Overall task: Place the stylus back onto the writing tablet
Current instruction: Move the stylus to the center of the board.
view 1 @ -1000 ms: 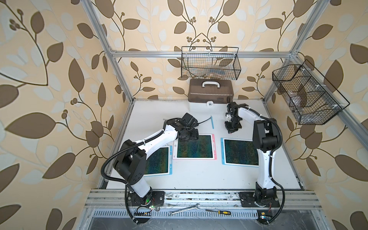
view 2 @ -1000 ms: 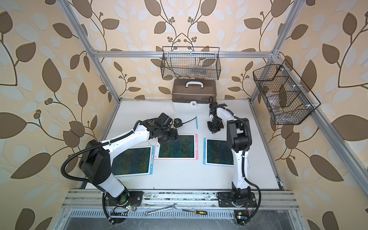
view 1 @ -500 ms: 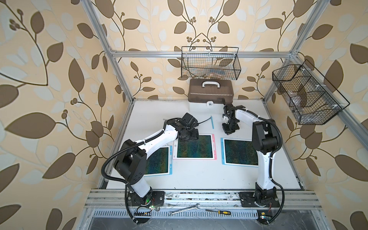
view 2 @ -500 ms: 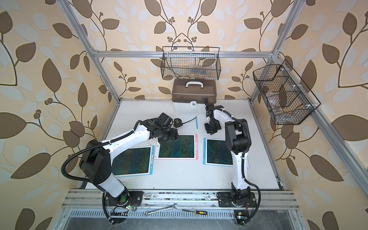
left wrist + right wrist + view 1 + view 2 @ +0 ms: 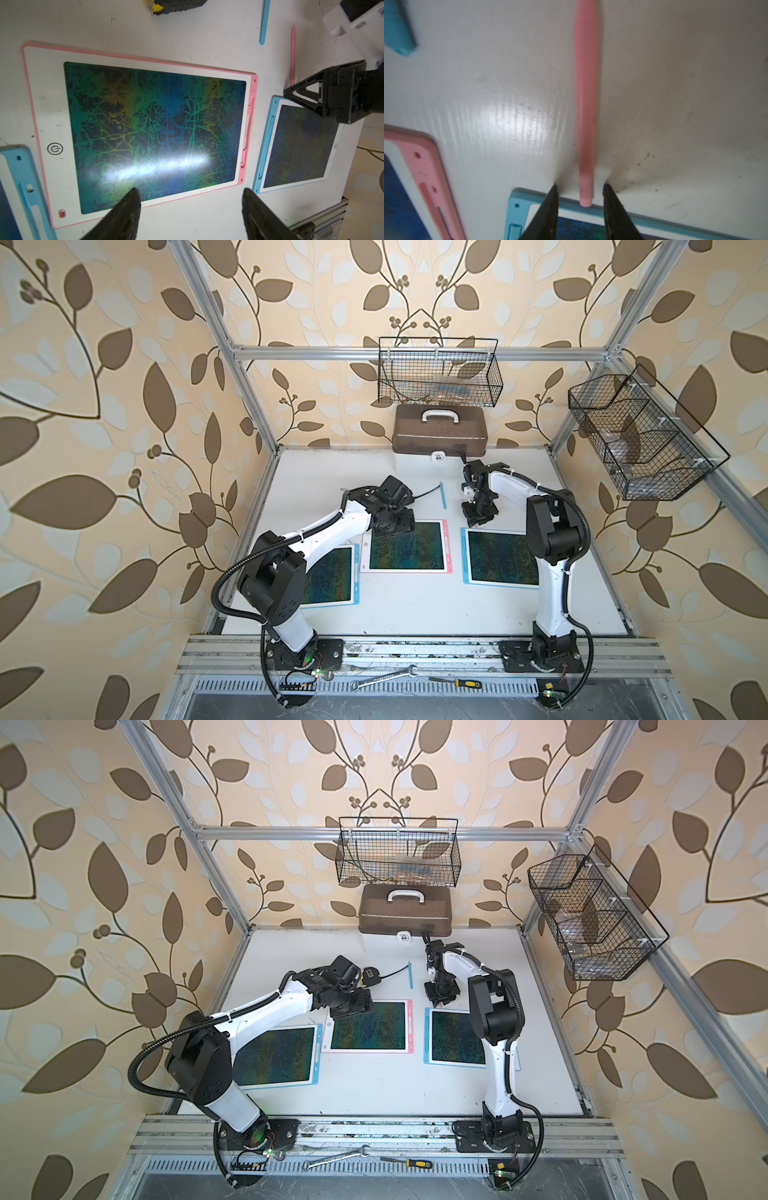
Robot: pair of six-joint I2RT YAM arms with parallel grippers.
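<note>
The pink stylus (image 5: 586, 104) lies flat on the white tabletop (image 5: 675, 104), running far to near. Its blunt near end reaches the far rim of the blue tablet (image 5: 517, 197) on the right; whether it rests on that rim I cannot tell. The right hand (image 5: 580, 185) is low over this end, partly open. Its two fingers (image 5: 550, 207) stand one on each side of the stylus with a gap on both sides, so it grips nothing. The pink tablet (image 5: 145, 124) is to the left, well apart from the stylus. A blue stylus (image 5: 264, 20) lies farther back and to the left. The left hand (image 5: 190, 191) hovers wide open and empty above the pink tablet's far left part.
</note>
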